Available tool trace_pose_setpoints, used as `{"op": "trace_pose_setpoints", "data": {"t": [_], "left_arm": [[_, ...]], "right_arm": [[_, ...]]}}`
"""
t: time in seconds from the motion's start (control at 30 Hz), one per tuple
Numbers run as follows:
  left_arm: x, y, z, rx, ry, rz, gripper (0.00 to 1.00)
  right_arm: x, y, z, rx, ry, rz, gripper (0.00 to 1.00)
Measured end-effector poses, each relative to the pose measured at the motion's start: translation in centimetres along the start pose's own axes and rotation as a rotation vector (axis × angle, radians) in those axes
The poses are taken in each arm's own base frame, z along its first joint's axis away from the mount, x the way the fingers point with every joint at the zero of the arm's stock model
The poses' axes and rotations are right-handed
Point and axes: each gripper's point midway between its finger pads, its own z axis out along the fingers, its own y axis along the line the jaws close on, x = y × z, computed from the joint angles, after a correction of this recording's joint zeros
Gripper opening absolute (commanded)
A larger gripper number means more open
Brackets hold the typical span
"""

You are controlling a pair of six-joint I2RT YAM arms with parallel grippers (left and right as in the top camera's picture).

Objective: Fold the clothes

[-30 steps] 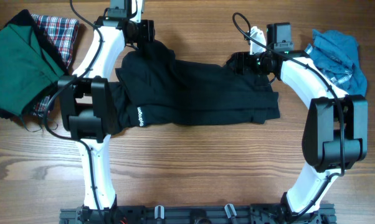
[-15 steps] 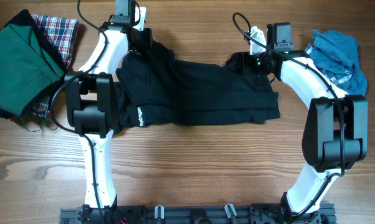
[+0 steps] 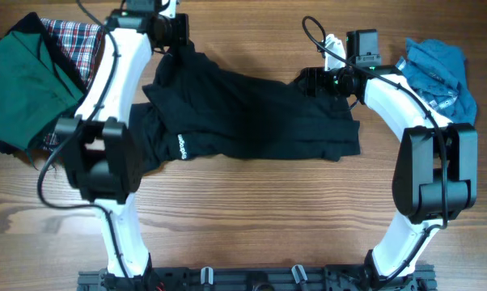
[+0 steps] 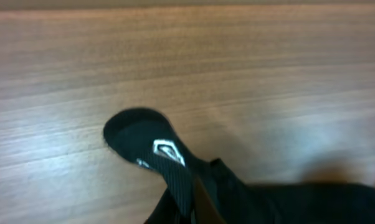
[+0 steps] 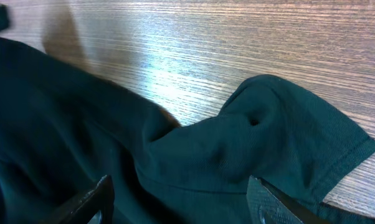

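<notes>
A black garment (image 3: 251,113) lies spread across the middle of the table. Its white logo (image 3: 180,147) shows near the left. My left gripper (image 3: 179,42) is at the far left corner of it, shut on the fabric. In the left wrist view a striped black edge with a white logo patch (image 4: 164,151) sticks out past the shut left gripper (image 4: 197,214), lifted off the wood. My right gripper (image 3: 307,81) stands open over the garment's far right corner. In the right wrist view the right gripper (image 5: 178,205) shows both fingertips (image 5: 95,198) wide apart above a rumpled fold of the black garment (image 5: 237,155).
A green garment (image 3: 21,85) lies on a plaid cloth (image 3: 80,40) at the far left. A crumpled blue garment (image 3: 442,73) sits at the far right. Bare wooden table (image 3: 251,210) runs along the front.
My left gripper has shut on the black garment's far left corner and lifted it, tugging that side of the fabric. The right arm has not moved.
</notes>
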Motion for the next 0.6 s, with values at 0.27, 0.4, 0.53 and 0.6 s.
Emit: {"op": "trace_pose_setpoints", "data": {"t": [0.27, 0.4, 0.53, 0.6], "left_arm": [[5.4, -4.0, -3.5, 0.023, 0.227, 0.039, 0.04], [9.4, -4.9, -4.6, 0.014, 0.391, 0.050, 0.04], [12.1, -3.7, -5.9, -0.052, 0.511, 0.014, 0.04], [12.9, -3.3, -6.5, -0.077, 0.552, 0.000, 0.04]], "right_arm": [[0.0, 0.1, 0.0, -0.004, 0.000, 0.000, 0.69], [0.0, 0.1, 0.0, -0.004, 0.000, 0.000, 0.69], [0.0, 0.1, 0.0, -0.007, 0.001, 0.000, 0.69], [0.0, 0.1, 0.0, -0.008, 0.001, 0.000, 0.70]]}}
